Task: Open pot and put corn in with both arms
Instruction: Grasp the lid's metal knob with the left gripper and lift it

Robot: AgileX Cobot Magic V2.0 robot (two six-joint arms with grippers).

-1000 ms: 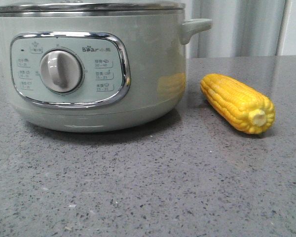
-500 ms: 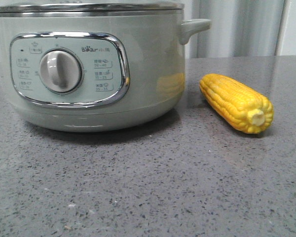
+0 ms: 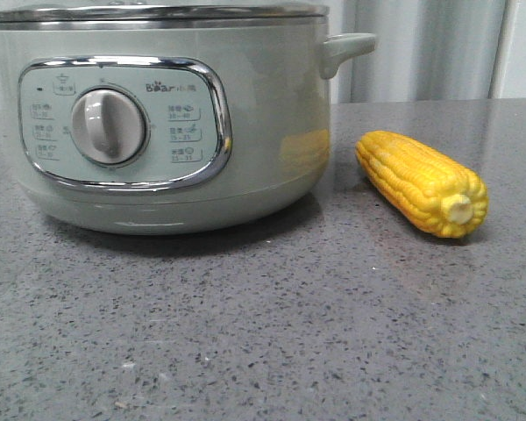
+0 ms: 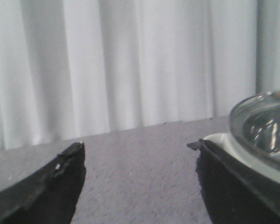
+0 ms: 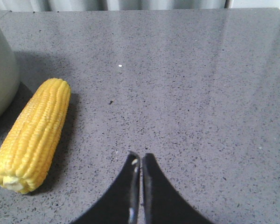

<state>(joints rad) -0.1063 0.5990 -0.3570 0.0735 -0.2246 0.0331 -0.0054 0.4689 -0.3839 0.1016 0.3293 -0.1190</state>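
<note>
Pot (image 3: 167,123): lid on, worktop (image 3: 263,333) at ten o'clock. Corn (image 3: 422,182): three o'clock, just beside it. Left end effector (image 4: 140,151): spread wide; best centred over the lid. Right end effector (image 5: 140,161): fingers nearly together; widen before the corn.

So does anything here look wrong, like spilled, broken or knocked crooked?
Nothing stands out. The pot sits level on the counter with its lid on, and the corn lies whole beside it, not touching. The right claw is shut and the left claw open, both holding nothing.
</note>
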